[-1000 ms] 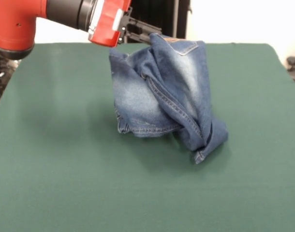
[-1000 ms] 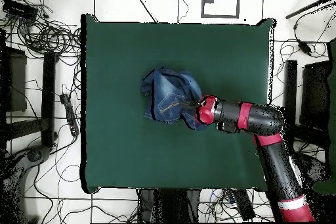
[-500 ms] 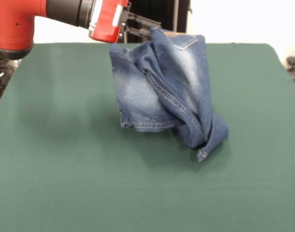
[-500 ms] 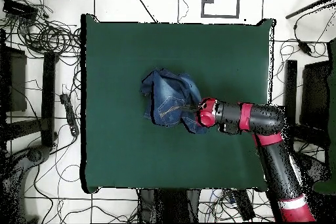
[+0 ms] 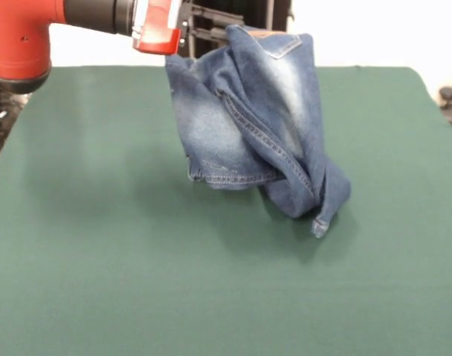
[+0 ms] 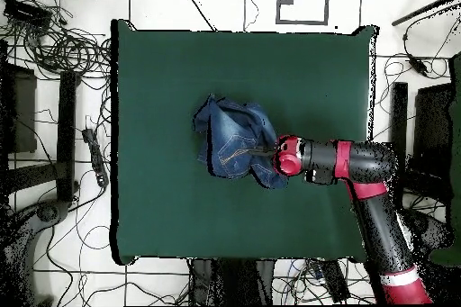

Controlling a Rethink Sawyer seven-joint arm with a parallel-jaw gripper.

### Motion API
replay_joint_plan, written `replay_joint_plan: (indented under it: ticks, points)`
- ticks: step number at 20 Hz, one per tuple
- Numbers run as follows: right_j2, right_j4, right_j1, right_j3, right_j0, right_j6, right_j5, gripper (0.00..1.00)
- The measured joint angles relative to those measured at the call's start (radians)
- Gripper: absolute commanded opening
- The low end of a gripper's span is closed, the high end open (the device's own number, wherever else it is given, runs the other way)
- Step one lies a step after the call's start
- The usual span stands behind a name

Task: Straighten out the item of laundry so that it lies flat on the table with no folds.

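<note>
The item of laundry (image 5: pixel 256 126) is a small pair of blue denim jeans with faded patches. It hangs bunched and twisted from its top edge, with its lower end trailing on the green table (image 5: pixel 100 259). My gripper (image 5: pixel 224 31) is shut on the upper edge of the jeans, reaching in sideways from the red and black arm. In the overhead view the jeans (image 6: pixel 232 137) sit near the middle of the table (image 6: pixel 162 69), and the gripper (image 6: pixel 258 151) grips their edge nearest the arm.
Cables and black stands lie on the floor around the table (image 6: pixel 63 51). A dark frame (image 5: pixel 274 22) stands behind the table's far edge.
The gripper has risen a little with the jeans. More of the cloth has lifted off the table and its lower tip has swung slightly.
</note>
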Motion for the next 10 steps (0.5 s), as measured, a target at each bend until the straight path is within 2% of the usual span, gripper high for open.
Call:
replay_joint_plan:
  ticks: [10]
  points:
    - [0.006,0.073,0.0,-0.027,0.0,0.0,0.085,0.0]
